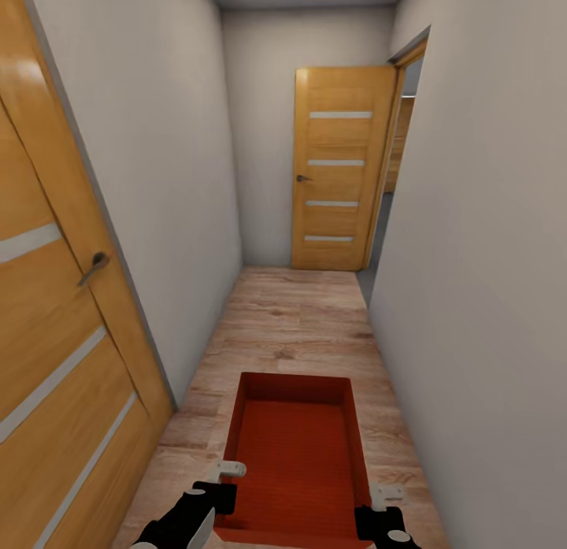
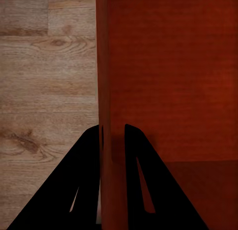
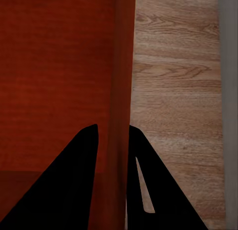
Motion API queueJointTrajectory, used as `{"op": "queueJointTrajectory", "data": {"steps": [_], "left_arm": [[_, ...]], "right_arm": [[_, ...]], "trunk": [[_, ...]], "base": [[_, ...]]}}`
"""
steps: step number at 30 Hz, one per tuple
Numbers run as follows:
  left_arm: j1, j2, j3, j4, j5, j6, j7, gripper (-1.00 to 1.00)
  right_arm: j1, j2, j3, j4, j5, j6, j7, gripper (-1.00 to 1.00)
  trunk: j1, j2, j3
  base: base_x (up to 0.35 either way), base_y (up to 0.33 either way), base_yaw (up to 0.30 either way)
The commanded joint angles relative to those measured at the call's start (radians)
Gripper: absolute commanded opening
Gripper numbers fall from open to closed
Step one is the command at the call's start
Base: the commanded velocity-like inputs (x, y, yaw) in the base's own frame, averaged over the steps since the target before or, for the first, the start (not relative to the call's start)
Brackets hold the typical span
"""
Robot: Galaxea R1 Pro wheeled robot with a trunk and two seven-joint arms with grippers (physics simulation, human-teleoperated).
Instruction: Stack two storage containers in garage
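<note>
I'm in a narrow hallway with a light wood-plank floor (image 1: 299,320) and white walls (image 1: 157,163). One orange-red bin (image 1: 295,454) is carried low in front of me at 6 o'clock in the head view, long axis pointing toward 12, open top up, inside bare.

My left hand (image 1: 223,484) is clamped on the bin's left long wall; in the left wrist view that hand (image 2: 114,136) has one black finger (image 2: 89,165) outside the wall and the other inside, the outer one against it and a gap showing at the inner one. My right hand (image 1: 378,502) grips the right long wall the same way; in the right wrist view the hand (image 3: 113,136) straddles the bin (image 3: 59,76) wall, planks beside it.

A wooden door (image 1: 55,297) with a lever handle (image 1: 94,267) sits at 9 o'clock. Another wooden door (image 1: 340,179) stands at 12 to 1 o'clock, beside a doorway in the right wall.
</note>
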Motion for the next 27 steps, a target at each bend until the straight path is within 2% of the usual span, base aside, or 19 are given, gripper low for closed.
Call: {"op": "queueJointTrajectory", "data": {"steps": [1,27], "left_arm": [[0.001,-0.005,-0.014,0.001,0.005,0.006,0.007,-1.00],[0.001,-0.005,-0.014,0.000,0.005,0.005,0.007,-1.00]], "right_arm": [[-0.002,0.001,-0.005,-0.007,-0.002,-0.005,-0.002,-1.00],[-0.002,0.000,-0.003,-0.007,-0.001,-0.005,-0.001,-1.00]], "trunk": [[0.001,-0.001,-0.001],[0.001,-0.001,-0.001]], "base": [[0.323,0.000,0.000],[0.323,0.000,0.000]]}}
